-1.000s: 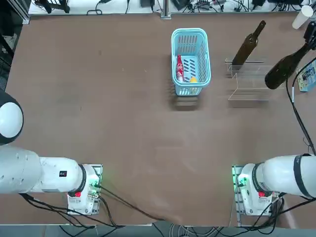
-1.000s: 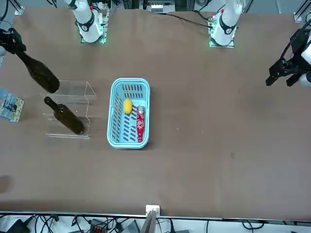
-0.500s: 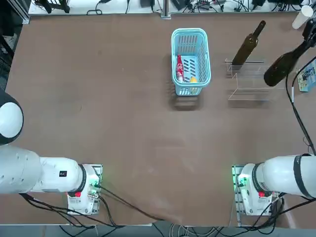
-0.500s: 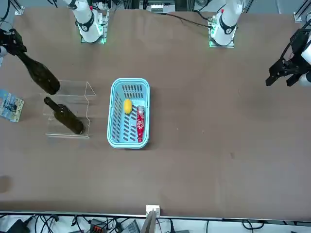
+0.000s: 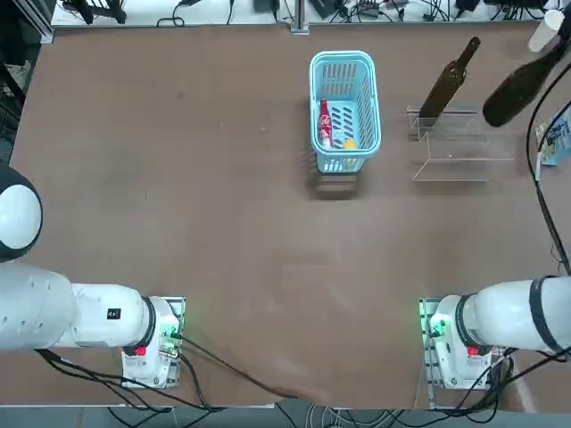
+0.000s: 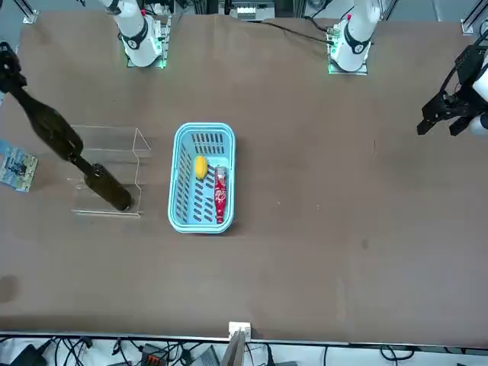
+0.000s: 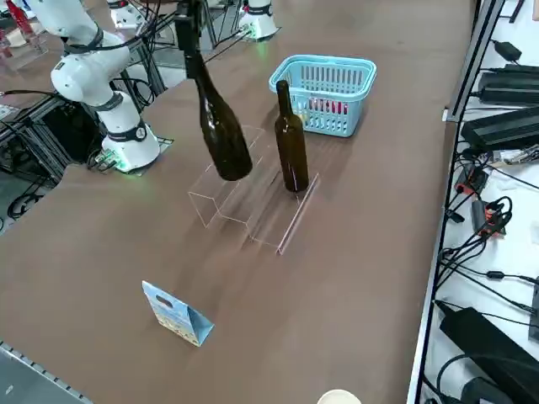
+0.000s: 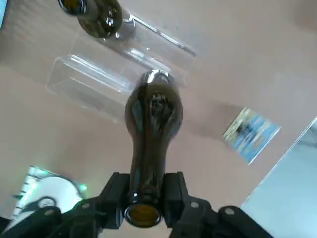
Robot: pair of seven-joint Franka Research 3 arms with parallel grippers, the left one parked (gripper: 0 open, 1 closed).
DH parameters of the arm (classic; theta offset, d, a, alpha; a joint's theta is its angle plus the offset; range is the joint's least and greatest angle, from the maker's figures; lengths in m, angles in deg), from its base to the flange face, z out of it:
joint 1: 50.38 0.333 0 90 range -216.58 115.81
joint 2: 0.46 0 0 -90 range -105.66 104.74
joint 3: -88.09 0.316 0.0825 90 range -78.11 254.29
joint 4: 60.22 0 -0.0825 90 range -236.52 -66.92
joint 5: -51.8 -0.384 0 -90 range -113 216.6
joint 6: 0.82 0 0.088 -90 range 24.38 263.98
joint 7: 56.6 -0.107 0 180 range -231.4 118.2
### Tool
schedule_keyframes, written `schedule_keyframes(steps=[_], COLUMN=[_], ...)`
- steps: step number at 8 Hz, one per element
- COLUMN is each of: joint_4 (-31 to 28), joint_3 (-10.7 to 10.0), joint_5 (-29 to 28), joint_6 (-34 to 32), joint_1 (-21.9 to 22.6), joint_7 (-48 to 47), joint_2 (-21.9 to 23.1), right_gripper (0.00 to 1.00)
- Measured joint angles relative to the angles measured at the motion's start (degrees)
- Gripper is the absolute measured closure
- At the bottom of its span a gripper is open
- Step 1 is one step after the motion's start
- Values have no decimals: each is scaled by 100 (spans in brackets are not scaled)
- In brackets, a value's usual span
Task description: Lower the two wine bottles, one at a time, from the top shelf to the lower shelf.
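My right gripper (image 8: 144, 191) is shut on the neck of a dark wine bottle (image 8: 153, 114), close to its mouth. This bottle (image 7: 221, 135) hangs a little tilted in the air over the clear acrylic stand (image 5: 464, 143), its base above the higher tier (image 7: 221, 189). In the front view my gripper (image 6: 6, 65) is at the far left edge. The second wine bottle (image 7: 291, 139) stands upright on the stand's side away from the robot, which looks like the lower ledge (image 7: 278, 215).
A light blue basket (image 5: 344, 107) holding a small red bottle and a yellow item stands to the left of the stand. To the stand's right a folded blue card (image 7: 177, 313) stands on the table, near its right edge. A white cup (image 5: 544, 31) stands at the far right corner.
The held bottle has moved away from the robot's base across the stand, toward the standing bottle's side. The standing bottle and the basket have not moved.
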State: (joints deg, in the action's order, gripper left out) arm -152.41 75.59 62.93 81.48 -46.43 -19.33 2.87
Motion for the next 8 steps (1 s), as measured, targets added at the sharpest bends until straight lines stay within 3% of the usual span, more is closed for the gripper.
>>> schedule_keyframes(steps=[4,8], joint_4=[908,976], joint_3=[-45,-216], joint_5=[-16,-241], joint_6=[515,815], joint_1=[-8,-24], joint_7=[1489,2226], joint_2=[-1293,-1900], right_gripper=[60,60])
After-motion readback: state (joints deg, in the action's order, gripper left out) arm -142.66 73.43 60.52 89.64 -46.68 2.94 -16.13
